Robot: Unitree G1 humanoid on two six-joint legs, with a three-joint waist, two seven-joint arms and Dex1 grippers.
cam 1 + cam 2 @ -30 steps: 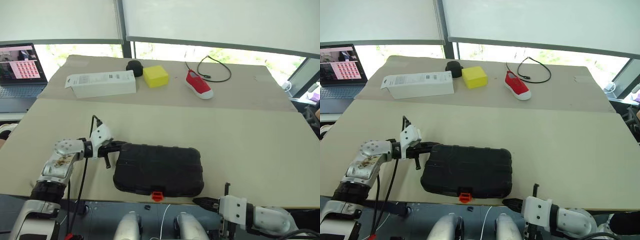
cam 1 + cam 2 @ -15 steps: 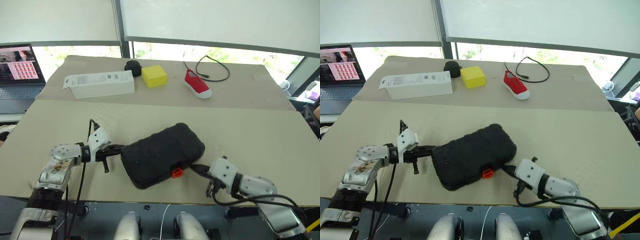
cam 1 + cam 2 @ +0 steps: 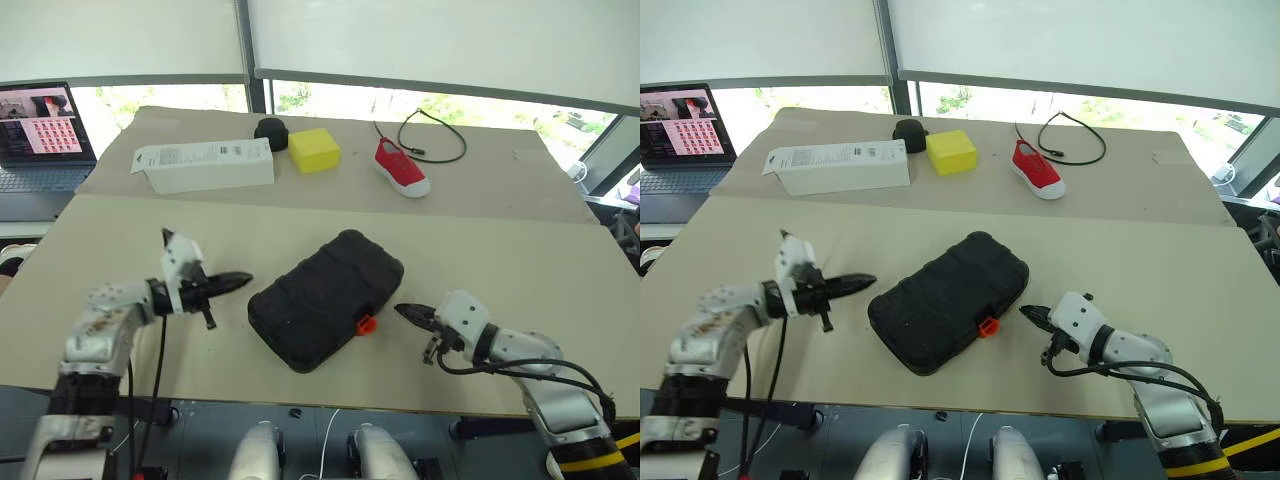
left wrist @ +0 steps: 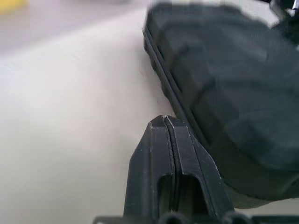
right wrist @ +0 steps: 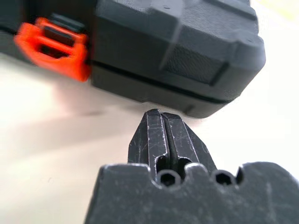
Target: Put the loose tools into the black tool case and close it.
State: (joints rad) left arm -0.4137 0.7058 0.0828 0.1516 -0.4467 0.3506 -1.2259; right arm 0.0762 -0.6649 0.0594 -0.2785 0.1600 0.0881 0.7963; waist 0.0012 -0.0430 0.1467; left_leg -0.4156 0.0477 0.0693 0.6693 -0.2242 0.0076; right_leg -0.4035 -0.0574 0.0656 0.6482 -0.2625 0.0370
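So both my grippers are clamped shut on nothing right now. My left gripper (image 3: 240, 279) has its fingers pressed flat together, tip just off the left end of the black tool case (image 3: 325, 298), not touching it. My right gripper (image 3: 404, 311) is pinched closed too, pointing at the case's near corner, close to the orange latch (image 3: 366, 324). The case sits closed and skewed diagonally on the table (image 3: 520, 270), between the two.
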